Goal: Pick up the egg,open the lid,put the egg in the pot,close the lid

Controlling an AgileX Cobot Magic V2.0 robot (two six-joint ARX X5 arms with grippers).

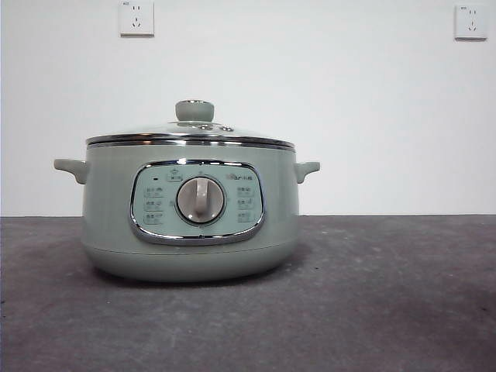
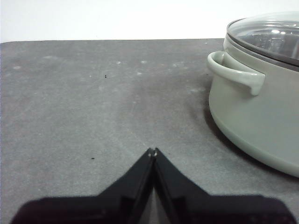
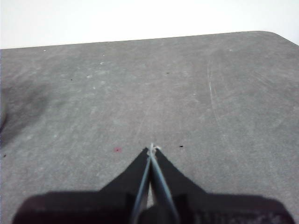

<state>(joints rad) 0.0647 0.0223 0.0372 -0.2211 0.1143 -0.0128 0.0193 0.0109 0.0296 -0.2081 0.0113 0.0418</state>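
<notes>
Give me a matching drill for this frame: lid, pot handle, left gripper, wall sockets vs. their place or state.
Things:
1. lid
2. pot handle
3. left gripper
4. wall sockets

Place or state:
A. jaws shut, holding nothing, over bare table beside the pot
B. high on the white wall behind the table
C. seated on the pot's rim, knob up
D. sticks out from the pot's side, just below the rim

Pairs: 1-C, 2-D, 3-A, 4-B
</notes>
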